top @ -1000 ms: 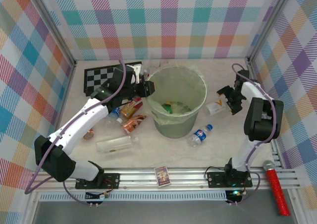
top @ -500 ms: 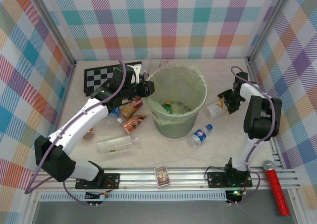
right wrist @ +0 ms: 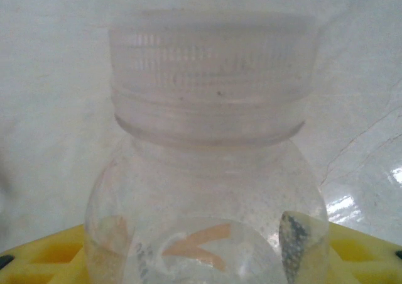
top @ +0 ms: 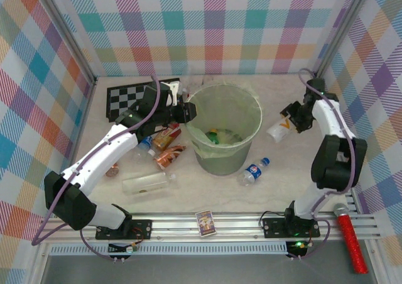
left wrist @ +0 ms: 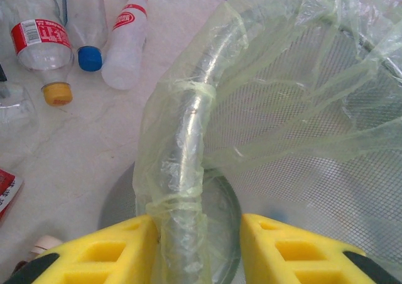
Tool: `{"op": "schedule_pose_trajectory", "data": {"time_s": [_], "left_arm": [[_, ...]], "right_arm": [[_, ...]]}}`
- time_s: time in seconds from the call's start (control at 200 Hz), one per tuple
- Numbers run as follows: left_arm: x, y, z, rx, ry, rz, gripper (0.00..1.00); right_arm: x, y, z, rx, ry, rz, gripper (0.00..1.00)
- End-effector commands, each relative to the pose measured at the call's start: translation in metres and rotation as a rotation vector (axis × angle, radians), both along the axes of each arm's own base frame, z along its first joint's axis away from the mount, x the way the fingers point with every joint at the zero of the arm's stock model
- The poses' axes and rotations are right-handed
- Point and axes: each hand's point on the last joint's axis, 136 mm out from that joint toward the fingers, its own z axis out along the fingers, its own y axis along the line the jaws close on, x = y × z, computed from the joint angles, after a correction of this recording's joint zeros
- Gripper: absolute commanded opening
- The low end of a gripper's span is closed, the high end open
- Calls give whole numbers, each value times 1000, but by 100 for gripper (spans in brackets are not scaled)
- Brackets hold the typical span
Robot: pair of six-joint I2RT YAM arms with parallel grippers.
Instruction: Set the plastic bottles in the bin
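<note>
Right pincer [top: 288, 123] grips clear bottle [top: 274, 132], cap pointing toward bin [top: 217, 162].

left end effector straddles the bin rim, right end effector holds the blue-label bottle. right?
No: the right end effector holds a clear white-capped bottle with orange markings, per the right wrist view. The blue-label bottle lies loose beside the bin. The left end effector does straddle the rim.

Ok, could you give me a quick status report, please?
Left end effector clamped on bin rim. Right end effector shut on clear bottle, right of bin. Nothing between them. Other bottles on table.
</note>
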Motion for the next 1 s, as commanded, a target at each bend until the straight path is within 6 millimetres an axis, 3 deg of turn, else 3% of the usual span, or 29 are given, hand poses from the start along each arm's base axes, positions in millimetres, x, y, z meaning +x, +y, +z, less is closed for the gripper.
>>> {"op": "schedule_pose_trajectory", "data": {"time_s": [0.0,0.16,0.265,0.405,0.51,0.625,0.75,0.995], "left_arm": [[-7,-6,-14,41,39,-45,38],[-9,-10,-13,15,42,-56,35],[-8,-11,-14,12,45,-59,34],[-8,-12,-13,1,45,-59,33],[-6,-12,-11,-5,37,-51,32],[-6,-10,-9,-4,33,-43,31],[-6,-7,-4,3,18,-29,30],[-4,2,1,24,-1,8,27]], "right_arm": [[-21,21,63,20,-132,177,55],[-35,48,161,65,-420,267,47],[-44,69,210,94,-512,327,43],[-51,117,255,96,-582,467,43],[-51,162,273,102,-613,583,43],[-49,213,264,117,-583,712,43],[-51,258,224,68,-459,840,44],[-67,285,148,-157,-238,927,43]]}}
